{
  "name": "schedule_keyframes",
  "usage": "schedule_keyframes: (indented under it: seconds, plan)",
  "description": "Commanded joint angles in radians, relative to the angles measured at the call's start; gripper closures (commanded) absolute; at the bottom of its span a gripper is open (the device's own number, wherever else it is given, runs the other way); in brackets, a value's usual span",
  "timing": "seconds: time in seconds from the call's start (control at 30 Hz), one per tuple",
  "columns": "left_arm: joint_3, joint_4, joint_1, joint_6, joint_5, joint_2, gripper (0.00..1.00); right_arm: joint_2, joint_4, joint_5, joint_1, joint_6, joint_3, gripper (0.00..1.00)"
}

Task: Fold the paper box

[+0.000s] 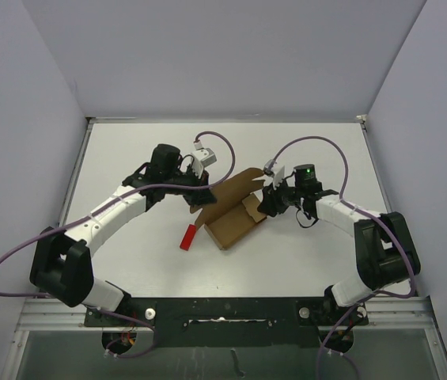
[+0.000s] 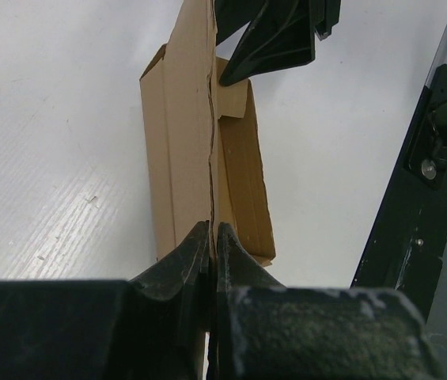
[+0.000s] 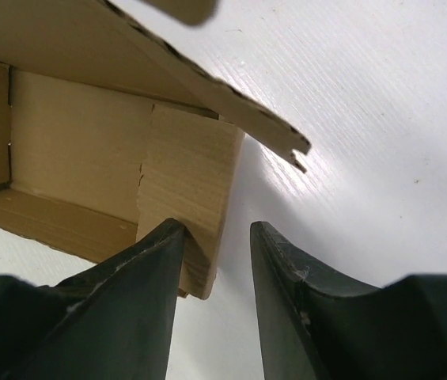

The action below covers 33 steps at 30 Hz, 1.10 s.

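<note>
White ribbed table (image 1: 310, 158) beneath the half-folded paper box (image 1: 235, 222), pale grey walls (image 1: 223, 55) around; left gripper (image 2: 213, 237) pinched tight on the box's upright flap; right gripper (image 3: 215, 228) part-spread at the box's end flap, clamping nothing; red block (image 1: 188, 237) just beside the box on the left-arm side

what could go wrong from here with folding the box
1. The left gripper pinches only a thin edge of the paper box; pulling could make it slip or tear.
2. The right gripper is open, with the side flap barely inside its gap, so closing may miss it.
</note>
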Motion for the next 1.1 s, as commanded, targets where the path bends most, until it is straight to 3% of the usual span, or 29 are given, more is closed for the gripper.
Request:
schedule_keyframes:
  seconds: [0.0,0.23,0.63,0.77,0.9,1.07]
  plan:
    - [0.042,0.020,0.008,-0.017,0.048,0.020,1.00,0.004,0.016,0.030,0.023,-0.020,0.045,0.60]
    - [0.046,0.024,0.012,-0.035,0.059,0.037,1.00,0.014,-0.005,0.039,0.027,-0.028,0.061,0.58]
    - [0.044,0.044,0.025,-0.078,0.085,0.059,1.00,0.053,-0.049,0.171,0.068,-0.054,0.096,0.65]
    - [0.045,0.043,0.025,-0.089,0.079,0.068,1.00,0.047,-0.055,0.219,0.082,-0.059,0.100,0.71]
    - [0.050,0.038,0.025,-0.104,0.063,0.084,1.00,0.040,-0.058,0.271,0.091,-0.064,0.103,0.84]
    - [0.042,0.070,0.028,-0.149,0.082,0.106,1.00,0.047,-0.074,0.371,0.114,-0.084,0.114,0.89]
